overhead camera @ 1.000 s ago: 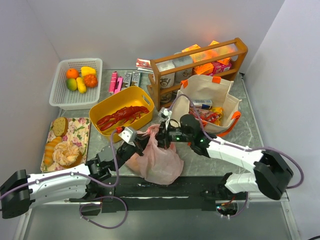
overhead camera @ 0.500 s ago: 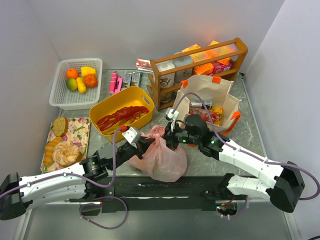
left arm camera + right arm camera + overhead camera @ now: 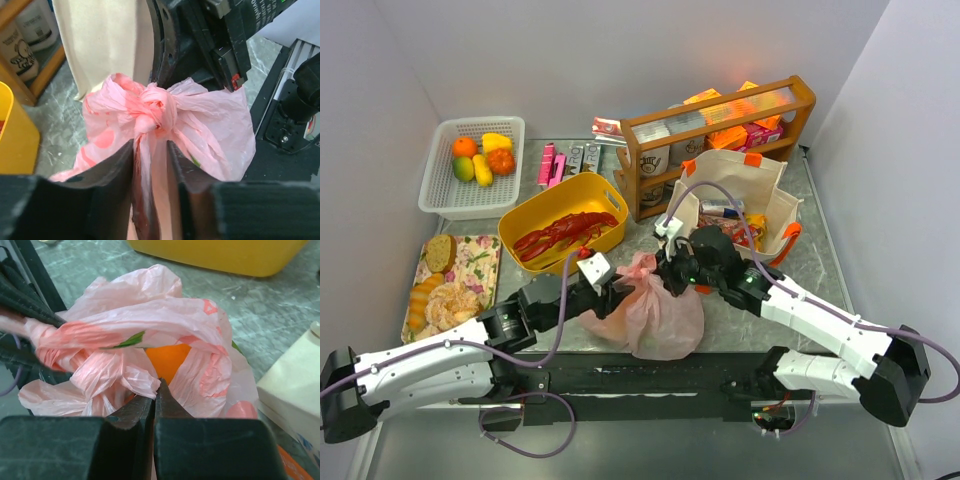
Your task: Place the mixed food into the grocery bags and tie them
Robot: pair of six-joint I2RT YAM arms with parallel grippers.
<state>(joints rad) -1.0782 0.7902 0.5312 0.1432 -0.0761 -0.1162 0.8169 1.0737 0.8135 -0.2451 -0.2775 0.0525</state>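
The pink plastic bag (image 3: pixel 660 315) lies on the table between both arms, its handles tied in a knot (image 3: pixel 155 107). An orange (image 3: pixel 167 360) shows through a gap in the plastic. My left gripper (image 3: pixel 150 145) is open, with a loose strand of the bag lying between its fingers just below the knot. My right gripper (image 3: pixel 159 385) is shut on a fold of the bag beside the knot. Behind it stands the cream tote (image 3: pixel 745 180), which has a can (image 3: pixel 725 209) and red packets (image 3: pixel 745 232) inside.
The yellow tub (image 3: pixel 535 210) with a red lobster (image 3: pixel 565 230) sits left of the bag. A white basket (image 3: pixel 440 190) of fruit is at the back left, above a floral bread tray (image 3: pixel 485 265). The wooden rack (image 3: pixel 720 110) stands behind the tote.
My left jaws have parted from shut and now stand loose around the strand. The bag and both grippers have shifted to the right. The knot is drawn tighter.
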